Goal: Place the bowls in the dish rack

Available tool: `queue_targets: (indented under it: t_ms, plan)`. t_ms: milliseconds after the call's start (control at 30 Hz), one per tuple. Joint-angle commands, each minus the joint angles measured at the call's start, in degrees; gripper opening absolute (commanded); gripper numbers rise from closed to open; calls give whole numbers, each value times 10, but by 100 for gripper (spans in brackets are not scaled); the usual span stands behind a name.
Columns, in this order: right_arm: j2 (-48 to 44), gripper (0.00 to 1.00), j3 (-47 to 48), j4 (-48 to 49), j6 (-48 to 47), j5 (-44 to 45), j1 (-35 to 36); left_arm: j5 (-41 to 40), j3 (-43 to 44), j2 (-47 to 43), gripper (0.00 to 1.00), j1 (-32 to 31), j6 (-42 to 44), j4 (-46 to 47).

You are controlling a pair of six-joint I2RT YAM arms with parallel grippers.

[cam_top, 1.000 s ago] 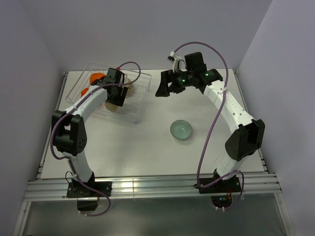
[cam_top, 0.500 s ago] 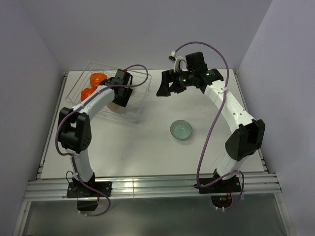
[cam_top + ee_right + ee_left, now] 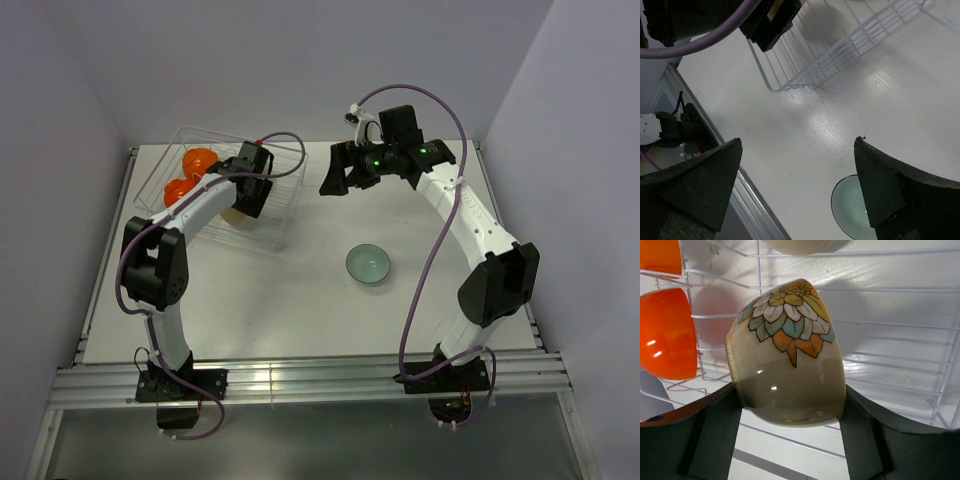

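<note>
Seen from above, my left hand [image 3: 243, 200] reaches into the dish rack [image 3: 290, 190] at the table's [image 3: 300, 310] far left. My right hand [image 3: 335, 183] hangs spread wide and empty. A teal bowl [image 3: 368, 264] sits alone on the table. Left wrist: the fingers [image 3: 715, 440] clamp a beige flowered bowl [image 3: 790, 360] on its side above the wires, beside two orange bowls [image 3: 665, 332]. Right wrist: between the parted fingers, the teal bowl's edge shows below, with the rack's corner beyond.

No legible text or labels
</note>
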Motion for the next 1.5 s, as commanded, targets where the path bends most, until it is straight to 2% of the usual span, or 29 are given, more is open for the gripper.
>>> queue_targets:
  t_ms: [0, 33, 167, 400, 733, 867, 1000, 1467]
  plan:
    - [-4, 100, 20, -6, -7, 1, -6, 49, 10, 10, 76, -7, -4, -13]
    - [-4, 100, 22, -6, -8, 1, -6, 56, 12, 10, 88, -8, -5, -15]
    - [-3, 100, 23, -7, -7, 0, -7, 75, 15, 9, 99, -10, -7, -23]
    - [-1, 100, 21, -11, -9, 2, -7, 96, 11, 5, 100, -12, -4, -23]
    - [5, 100, 33, -14, -7, -2, -7, 165, 27, -7, 100, -15, -2, -54]
    - [10, 100, 39, -18, -8, -2, -8, 153, 26, -3, 99, -17, 3, -57]
    - [10, 100, 40, -19, -8, -1, -7, 97, 14, -6, 100, -23, 4, -38]
    - [15, 100, 42, -20, -6, 0, -7, 26, -17, -55, 99, -45, 16, 15]
